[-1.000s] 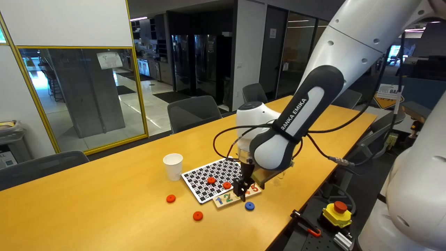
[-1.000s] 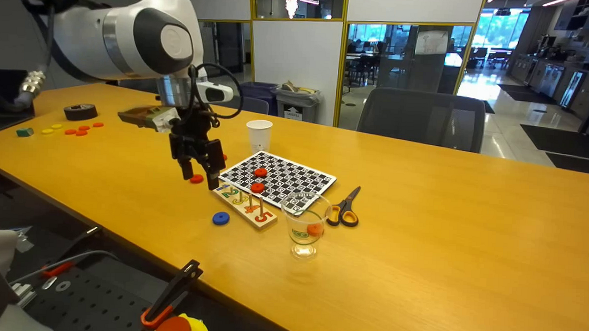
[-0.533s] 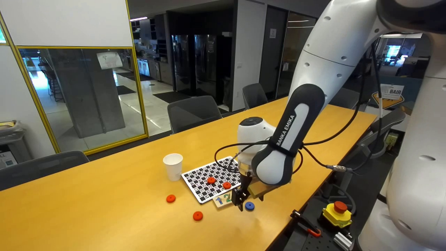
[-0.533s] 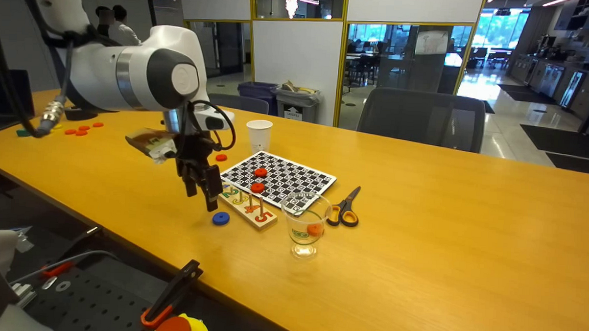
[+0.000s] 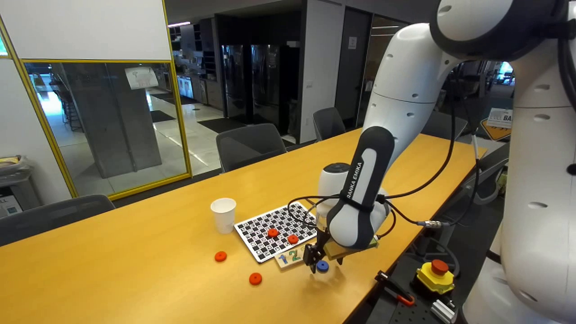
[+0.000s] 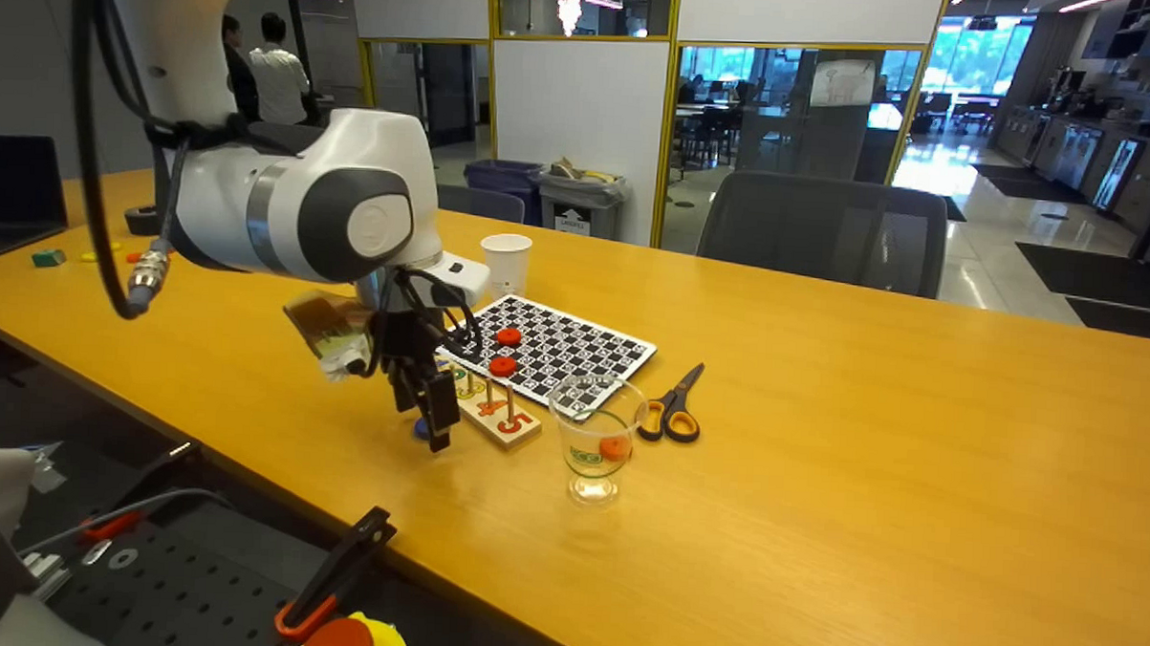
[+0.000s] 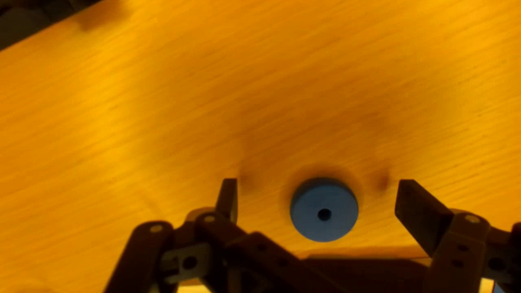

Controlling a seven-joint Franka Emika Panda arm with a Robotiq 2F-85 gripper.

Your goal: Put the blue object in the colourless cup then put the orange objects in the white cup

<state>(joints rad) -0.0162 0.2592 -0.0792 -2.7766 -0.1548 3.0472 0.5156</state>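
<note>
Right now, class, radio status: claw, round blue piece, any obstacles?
Black claw open, empty. Round blue disc framed between its jaws in wrist view, ungripped. Pale wooden number board close by, apparently not blocking.

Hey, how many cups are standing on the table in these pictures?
2 that I can see: the white cup beside the checkerboard, and the clear cup near the scissors. The robot's arm may hide more.

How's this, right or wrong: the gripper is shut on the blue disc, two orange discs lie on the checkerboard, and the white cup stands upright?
The gripper is open, not shut: the wrist view shows gaps either side of the blue disc. The rest holds: two orange discs on the checkerboard, the white cup upright.
</note>
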